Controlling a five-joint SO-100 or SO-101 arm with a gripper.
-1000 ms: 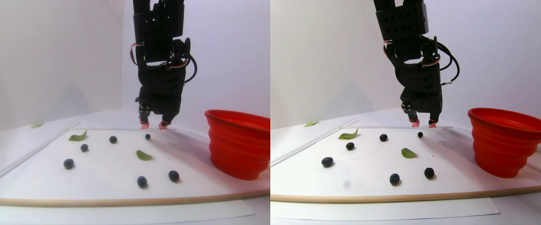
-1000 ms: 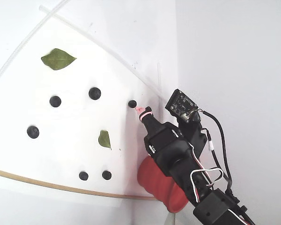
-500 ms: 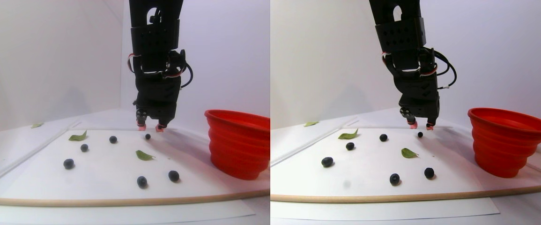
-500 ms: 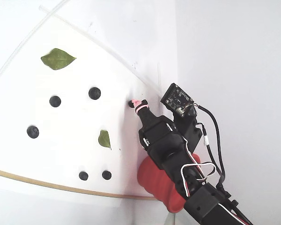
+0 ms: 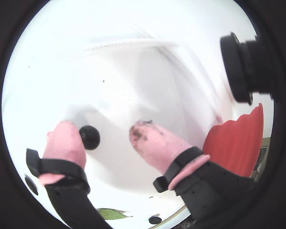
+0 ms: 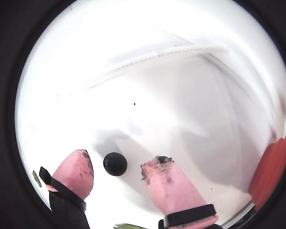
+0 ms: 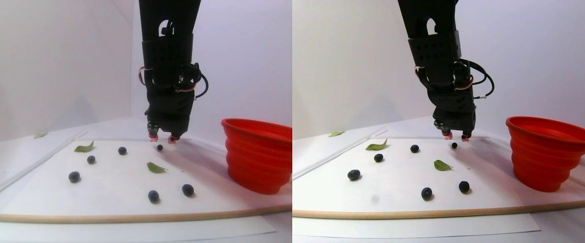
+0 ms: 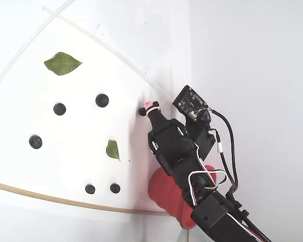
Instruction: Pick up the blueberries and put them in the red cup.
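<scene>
Near the far edge of the white sheet (image 7: pixel 120 197), the pincer (image 6: pixel 117 174) hangs with its pink fingertips (image 5: pixel 66 140) spread apart, released, and one small blueberry (image 6: pixel 115 163) lies on the sheet between them; in a wrist view (image 5: pixel 89 137) it sits close against the left pad, though contact cannot be told. A second ago the pincer already hung over this berry in the stereo pair view; it has moved only slightly since. Five other blueberries (image 8: pixel 102 100) lie spread over the sheet, unmoved, with two green leaves (image 8: pixel 112 149) among them. At the sheet's right edge in the stereo pair view, well apart from the pincer, stands the red cup (image 7: pixel 257 157), upright.
</scene>
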